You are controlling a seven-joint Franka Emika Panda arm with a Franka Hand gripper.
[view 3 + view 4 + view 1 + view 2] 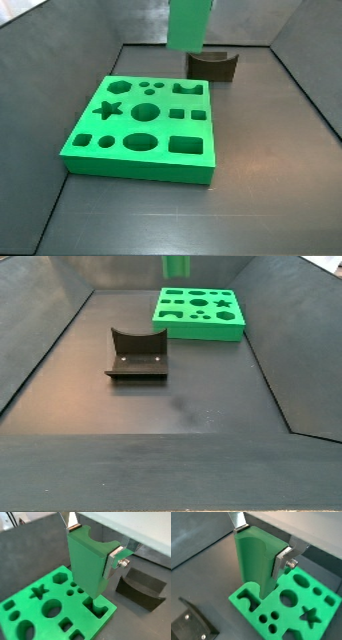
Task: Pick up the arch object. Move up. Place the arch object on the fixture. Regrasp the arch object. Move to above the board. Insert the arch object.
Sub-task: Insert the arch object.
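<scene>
Right up against the wrist lens I've got the arch object (88, 559), a tall bright green block, clamped between the 2 silver fingers (113, 561) of the gripper (263, 546). It hangs upright in both wrist views, its lower end just over the arch-shaped cutout at the edge of the board (40, 619); I can't tell whether it touches the board yet. I see a curved notch at its upper end, between the plates.

Side view now: the arch object (189, 24) comes down from the top edge of the frame, above the far edge of the board (140, 170), and the gripper itself is cut off from view there. Behind the block sits the fixture (214, 65), dark, with a concave dip in its top, standing on the grey floor apart from the board.

From the opposite side, the fixture (138, 356) is in the middle-left of the frame, the board (201, 314) well beyond it at upper centre, and a sliver of the arch object (175, 266) shows at the top edge.
</scene>
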